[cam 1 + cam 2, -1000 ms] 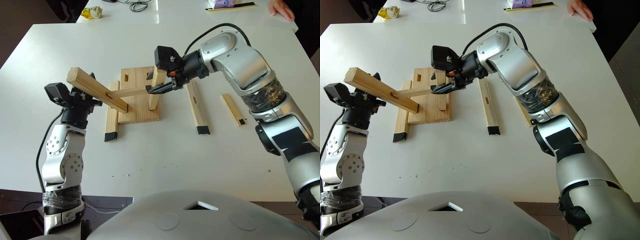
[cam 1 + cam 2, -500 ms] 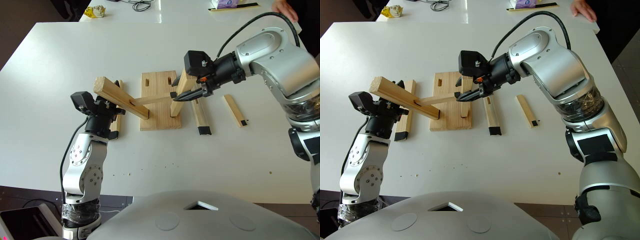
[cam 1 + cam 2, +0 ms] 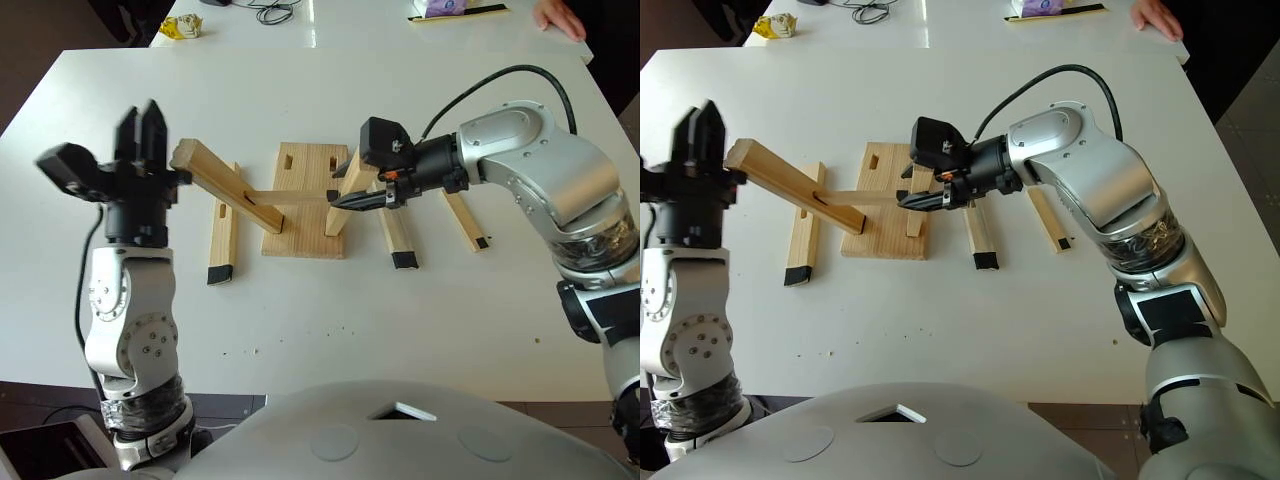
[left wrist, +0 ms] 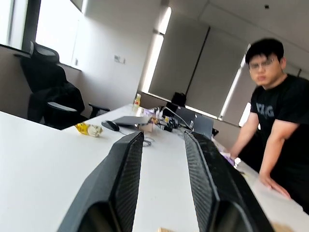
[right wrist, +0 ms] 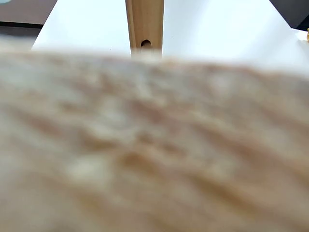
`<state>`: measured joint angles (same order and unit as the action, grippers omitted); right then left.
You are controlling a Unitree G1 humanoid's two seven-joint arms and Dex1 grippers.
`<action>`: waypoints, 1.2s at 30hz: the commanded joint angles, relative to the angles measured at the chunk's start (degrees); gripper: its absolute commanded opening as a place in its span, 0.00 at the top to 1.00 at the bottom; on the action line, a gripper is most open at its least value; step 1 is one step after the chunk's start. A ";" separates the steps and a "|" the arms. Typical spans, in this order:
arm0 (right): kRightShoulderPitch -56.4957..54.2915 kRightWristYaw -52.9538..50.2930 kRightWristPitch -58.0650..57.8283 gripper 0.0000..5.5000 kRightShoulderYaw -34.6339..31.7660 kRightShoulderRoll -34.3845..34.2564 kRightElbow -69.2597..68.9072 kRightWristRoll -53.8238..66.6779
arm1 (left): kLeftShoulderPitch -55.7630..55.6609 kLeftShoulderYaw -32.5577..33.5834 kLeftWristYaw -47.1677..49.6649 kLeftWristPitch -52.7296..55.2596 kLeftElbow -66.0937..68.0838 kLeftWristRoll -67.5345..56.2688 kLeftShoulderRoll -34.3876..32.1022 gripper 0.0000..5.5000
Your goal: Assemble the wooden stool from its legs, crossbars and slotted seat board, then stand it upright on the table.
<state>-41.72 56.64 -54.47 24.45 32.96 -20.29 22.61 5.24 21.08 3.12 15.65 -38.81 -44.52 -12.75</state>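
Fingers of the right gripper (image 3: 342, 202) clamp the upright leg (image 3: 337, 220) on the seat board (image 3: 300, 236) on the worktop (image 3: 400, 320), while those of the left gripper (image 3: 140, 112) gape empty beside the slanted leg (image 3: 225, 187); we judge crossbar (image 3: 295, 197) joining in hand, which next calls for a left regrasp.

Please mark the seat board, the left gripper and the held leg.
seat board (image 3: 300, 235): left eye view, bare near part
left gripper (image 3: 140, 120): left eye view, between fingertips
held leg (image 3: 339, 221): left eye view, lower end
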 commanded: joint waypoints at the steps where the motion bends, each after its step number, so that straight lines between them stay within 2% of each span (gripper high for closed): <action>1: 7.07 -0.74 -7.23 0.63 4.30 -0.44 1.04 2.47 | -6.08 3.54 7.52 4.65 -6.71 -3.48 -4.87 0.72; 4: 7.57 -1.66 -7.76 0.63 3.59 -0.14 0.44 3.04 | -12.07 1.80 10.23 10.02 -13.02 -5.53 -11.31 0.78; 7: 7.32 -1.94 -7.81 0.63 3.41 0.23 0.54 3.39 | -15.21 -9.09 11.87 16.97 -19.63 -5.21 -14.05 0.86; 9: 6.96 -1.83 -7.71 0.63 3.62 0.31 0.77 3.40 | -15.20 -18.66 12.65 19.95 -20.95 -2.47 -14.12 0.92; 12: 6.18 -1.54 -7.71 0.63 4.27 0.23 1.08 3.45 | -10.68 -26.83 13.49 23.07 -20.83 1.66 -13.12 1.00; 18: 1.70 1.06 -6.96 0.63 6.41 0.15 3.17 3.28 | 1.27 -33.39 13.55 22.40 -15.03 14.75 -12.21 1.00; 20: 0.07 2.36 -6.55 0.63 7.46 0.27 3.75 3.22 | 3.10 -33.97 13.34 20.53 -15.17 17.37 -10.06 1.00; 30: -4.21 6.06 -4.99 0.63 11.22 0.46 5.67 2.76 | 3.31 -37.88 10.16 17.24 -15.40 24.44 -2.95 1.00; 36: -4.14 5.84 -5.53 0.63 11.32 -0.09 5.56 3.08 | 12.16 -39.11 10.19 25.42 -7.85 23.52 -0.56 1.00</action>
<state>-49.41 59.17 -55.86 29.99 32.69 -16.66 24.46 13.66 -17.20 13.25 35.98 -50.24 -20.63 -13.70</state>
